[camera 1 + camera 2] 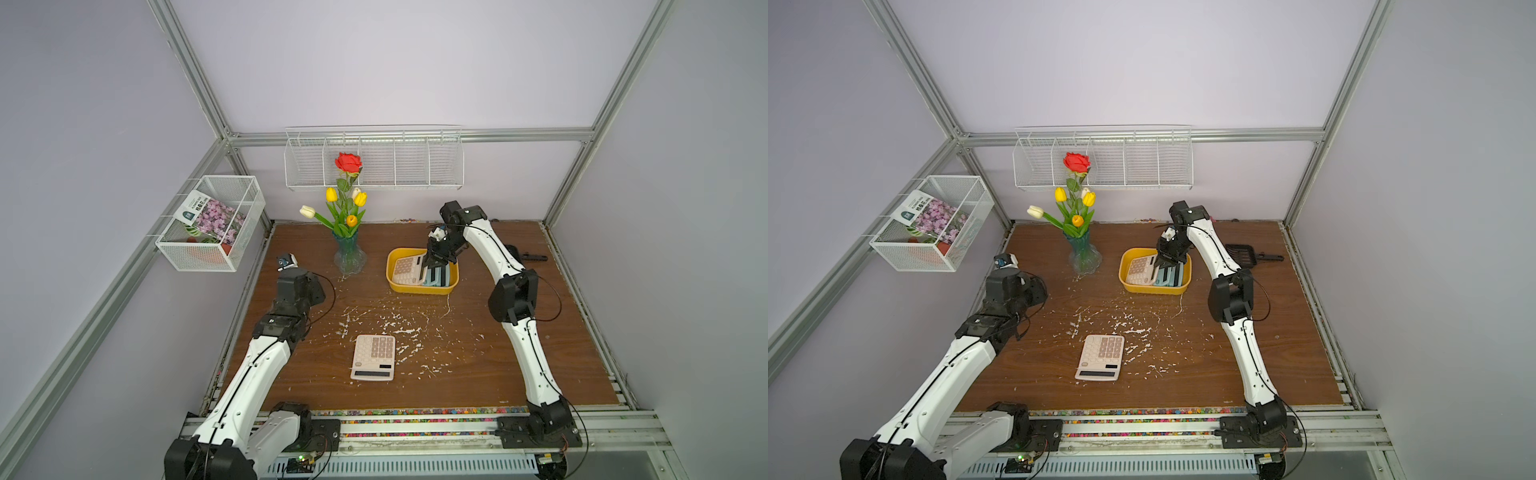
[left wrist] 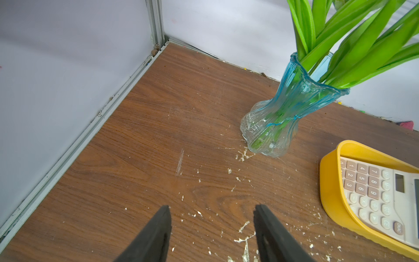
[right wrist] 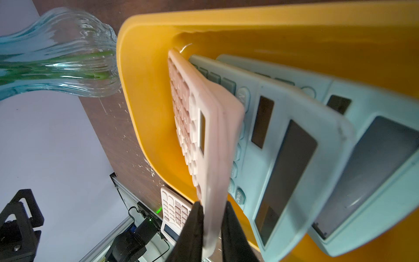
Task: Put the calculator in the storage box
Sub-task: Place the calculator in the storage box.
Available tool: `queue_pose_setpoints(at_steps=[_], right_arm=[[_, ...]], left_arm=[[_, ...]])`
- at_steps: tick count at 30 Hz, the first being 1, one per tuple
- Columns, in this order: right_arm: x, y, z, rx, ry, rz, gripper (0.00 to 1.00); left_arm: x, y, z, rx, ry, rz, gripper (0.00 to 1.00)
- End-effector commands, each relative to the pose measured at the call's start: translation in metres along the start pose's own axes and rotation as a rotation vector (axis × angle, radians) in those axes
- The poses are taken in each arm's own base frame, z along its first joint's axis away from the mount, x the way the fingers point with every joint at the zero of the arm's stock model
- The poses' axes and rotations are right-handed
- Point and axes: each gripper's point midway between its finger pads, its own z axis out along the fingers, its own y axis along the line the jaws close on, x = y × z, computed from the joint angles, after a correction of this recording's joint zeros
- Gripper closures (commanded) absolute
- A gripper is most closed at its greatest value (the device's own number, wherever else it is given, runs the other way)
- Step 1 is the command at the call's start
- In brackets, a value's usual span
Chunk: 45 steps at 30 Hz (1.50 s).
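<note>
1. Left arm (image 1: 257, 365) reaches forward on its own side, elbow raised and wrist folded downward.
2. Left tool (image 2: 212, 206) hangs with its jaws apart, nothing between them.
3. Right arm (image 1: 528, 353) stretches far forward, forearm angling inward and wrist dipping steeply.
4. Right tool (image 3: 212, 205) pinches the edge of the pink calculator (image 3: 215, 136) between both fingers.

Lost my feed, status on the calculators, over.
Left gripper open. Right gripper pinching pink calculator, tilted in box beside blue calculators. Spare calculator on table.
</note>
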Motion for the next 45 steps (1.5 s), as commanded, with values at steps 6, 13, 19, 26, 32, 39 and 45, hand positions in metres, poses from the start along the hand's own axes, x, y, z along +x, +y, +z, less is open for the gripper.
queue_pose_setpoints(at_steps=[6,13,19,26,32,39,45], right_arm=[[-0.002,0.023,-0.013,-0.030,-0.048,-0.039,0.86],[0.000,0.021,-0.007,-0.025,-0.032,-0.035,0.86],[0.002,0.023,-0.003,-0.029,-0.021,-0.035,0.84],[0.003,0.024,0.001,-0.029,-0.014,-0.039,0.77],[0.003,0.024,-0.008,-0.011,-0.037,-0.047,0.62],[0.005,0.020,-0.043,0.043,-0.095,-0.057,0.54],[0.014,0.024,-0.080,0.059,-0.161,-0.068,0.50]], left_arm=[[-0.010,-0.002,-0.003,0.001,-0.021,0.007,0.37],[-0.010,-0.002,-0.002,-0.002,-0.021,0.007,0.37],[-0.009,-0.001,-0.002,-0.004,-0.018,0.008,0.38],[-0.009,-0.001,-0.003,-0.004,-0.021,0.007,0.37],[-0.009,-0.001,-0.003,-0.004,-0.021,0.006,0.38],[-0.011,-0.001,-0.004,-0.006,-0.027,0.007,0.37],[-0.011,0.000,-0.005,-0.011,-0.031,0.004,0.37]])
